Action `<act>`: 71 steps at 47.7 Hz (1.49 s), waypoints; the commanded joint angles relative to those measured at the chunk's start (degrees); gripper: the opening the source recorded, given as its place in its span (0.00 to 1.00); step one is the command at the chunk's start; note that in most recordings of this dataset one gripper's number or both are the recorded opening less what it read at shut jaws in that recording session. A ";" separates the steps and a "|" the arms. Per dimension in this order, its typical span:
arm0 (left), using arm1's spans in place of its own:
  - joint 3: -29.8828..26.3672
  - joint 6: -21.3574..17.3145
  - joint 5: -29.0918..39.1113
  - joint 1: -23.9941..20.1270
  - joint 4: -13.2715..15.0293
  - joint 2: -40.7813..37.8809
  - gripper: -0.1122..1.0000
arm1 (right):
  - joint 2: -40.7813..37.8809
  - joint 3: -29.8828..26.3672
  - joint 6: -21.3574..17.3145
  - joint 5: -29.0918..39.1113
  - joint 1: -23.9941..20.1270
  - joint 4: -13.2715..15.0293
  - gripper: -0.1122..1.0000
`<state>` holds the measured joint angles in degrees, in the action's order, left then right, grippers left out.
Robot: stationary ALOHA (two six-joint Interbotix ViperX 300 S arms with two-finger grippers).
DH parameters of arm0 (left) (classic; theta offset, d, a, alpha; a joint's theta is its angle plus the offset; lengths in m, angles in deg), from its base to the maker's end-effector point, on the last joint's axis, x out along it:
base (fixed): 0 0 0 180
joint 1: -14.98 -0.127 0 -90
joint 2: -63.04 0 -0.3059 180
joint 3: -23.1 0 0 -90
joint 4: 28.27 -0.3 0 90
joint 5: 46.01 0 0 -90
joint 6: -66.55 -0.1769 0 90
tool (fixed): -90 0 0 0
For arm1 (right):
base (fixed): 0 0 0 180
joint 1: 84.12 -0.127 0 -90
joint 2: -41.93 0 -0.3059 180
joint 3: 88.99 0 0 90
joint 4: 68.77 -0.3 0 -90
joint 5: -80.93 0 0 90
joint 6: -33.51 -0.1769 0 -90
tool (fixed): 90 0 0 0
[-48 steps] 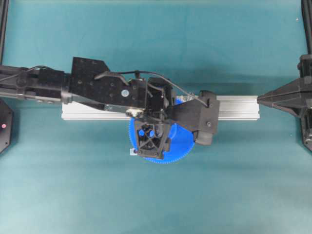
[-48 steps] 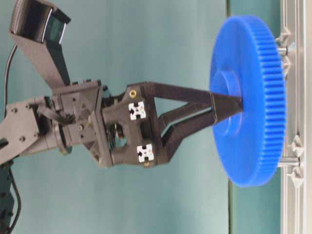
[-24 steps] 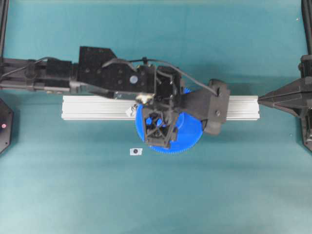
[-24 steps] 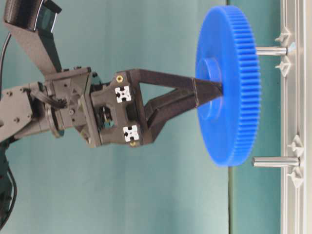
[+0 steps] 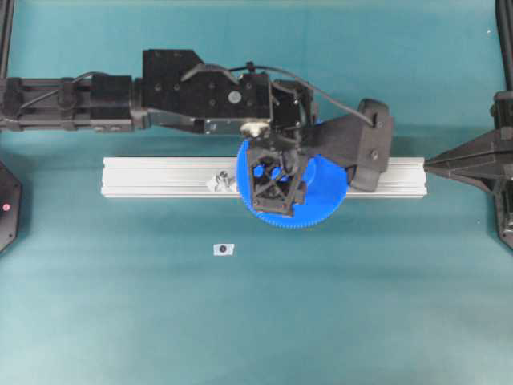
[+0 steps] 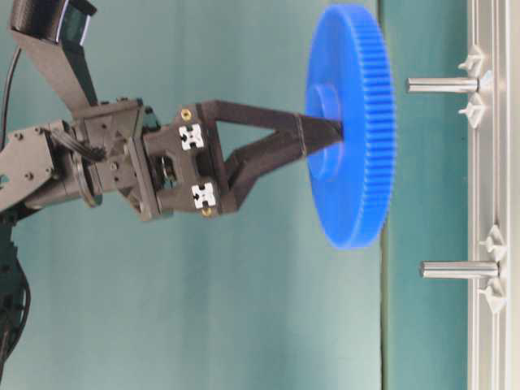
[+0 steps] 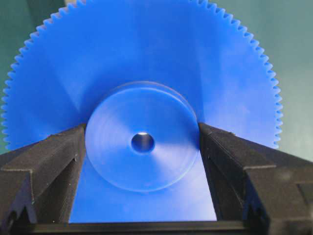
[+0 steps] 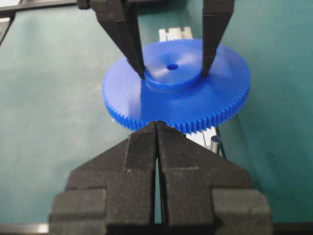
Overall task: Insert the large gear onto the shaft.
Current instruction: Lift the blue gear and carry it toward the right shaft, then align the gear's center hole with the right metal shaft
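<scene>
**Gear held by its hub, hovering over the rail**

Our left gripper [image 7: 142,147] is clamped on the raised hub of the large gear [image 6: 349,122], one black finger [image 7: 46,161] pressed to each side of that round boss. The hub's top face and dark bore sit in plain sight between the fingers in the left wrist view. In the table-level view the gear hangs in the air, clear of the aluminium rail [image 5: 152,176] and apart from both pegs.

We judge the gear to be stiff, smooth plastic and light for its width. The hub is the sensible place to hold it: it leaves the fine teeth untouched and keeps the bore centred under the wrist. Smooth round sides could let it swivel or slip in the pads if the bore catches on a peg tip, so we would press down gently and squarely.

Seen from overhead, the gear covers the rail's middle, with a small mount [image 5: 218,183] showing just left of it. Two upright pegs stand on the rail; the shaft [image 6: 443,84] we take to be the one nearer the gear's hub line, the other peg [image 6: 459,269] well to its side.

Our right gripper [image 8: 156,128] waits at the far right, its fingers pressed together on nothing.
</scene>
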<state>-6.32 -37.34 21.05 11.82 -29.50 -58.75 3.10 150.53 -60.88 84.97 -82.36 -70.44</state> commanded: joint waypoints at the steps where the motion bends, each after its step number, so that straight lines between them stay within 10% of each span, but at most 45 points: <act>1: -3.08 -0.18 0.00 -0.62 -0.09 1.23 0.79 | -0.35 -0.62 -0.44 -0.35 0.09 0.00 0.10; 71: -15.03 -1.49 2.46 -4.13 0.35 -8.61 0.79 | 0.70 -0.62 -0.44 -0.35 0.88 0.00 0.10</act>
<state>-18.97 -38.92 24.04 8.04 -29.41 -69.65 4.16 150.53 -60.88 84.97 -81.66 -70.44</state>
